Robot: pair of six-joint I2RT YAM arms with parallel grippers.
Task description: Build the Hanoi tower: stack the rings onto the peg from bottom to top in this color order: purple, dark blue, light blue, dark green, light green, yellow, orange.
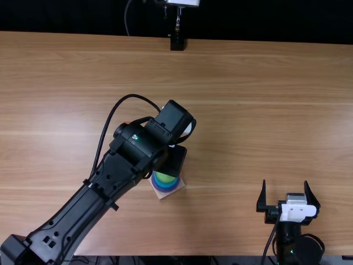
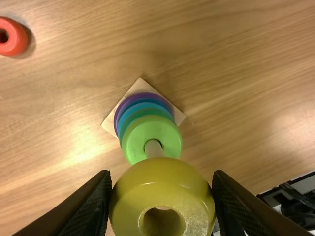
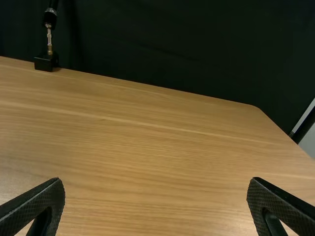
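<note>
Left claw point(image 2: 161, 176): yellow ring point(image 2: 192, 194) is pinched.
Peg point(image 2: 154, 149): to be lined up well before the yellow ring is gently let down.
Right claw point(image 1: 285, 182): spread wide.

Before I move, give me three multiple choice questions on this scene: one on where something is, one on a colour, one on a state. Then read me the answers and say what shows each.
1. Where is the orange ring?
A) on the peg
B) loose on the table
C) in the right claw

2. What colour is the ring in the left claw?
A) purple
B) dark blue
C) yellow

3. What state is the right claw in?
A) open, holding nothing
B) fully shut
C) shut on a ring

Answers:
1: B, it lies by itself on the wood.
2: C, the yellow ring is gripped there.
3: A, its two sides stand wide apart with nothing between them.
</note>
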